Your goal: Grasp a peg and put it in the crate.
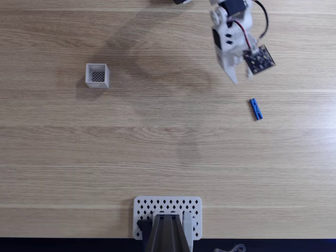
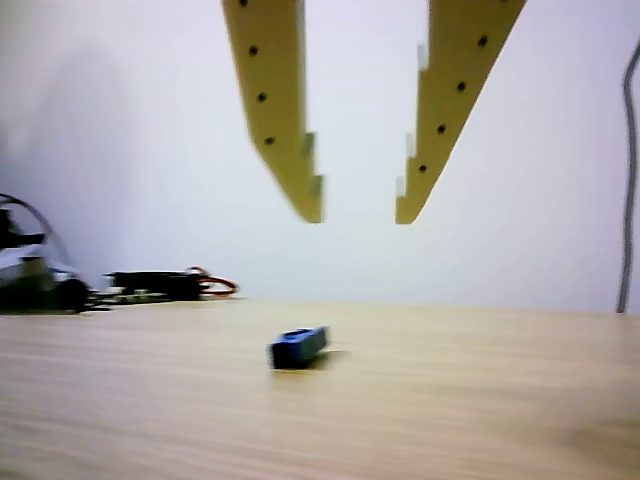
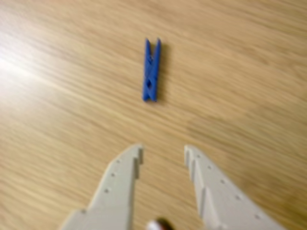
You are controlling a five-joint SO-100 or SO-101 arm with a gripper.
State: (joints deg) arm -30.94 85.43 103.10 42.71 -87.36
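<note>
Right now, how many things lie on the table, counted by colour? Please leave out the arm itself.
Blue: 1, the peg, lying flat on the table.
White: 2, the crate and the perforated plate at the bottom edge of the fixed view.
Total: 3.

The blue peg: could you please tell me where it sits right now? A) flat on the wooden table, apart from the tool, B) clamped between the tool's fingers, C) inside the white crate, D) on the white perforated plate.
A: the blue peg lies flat on the bare wooden table, ahead of the open tool, whose fingers hold nothing, while the crate stands far off to the left in the fixed view.
</note>
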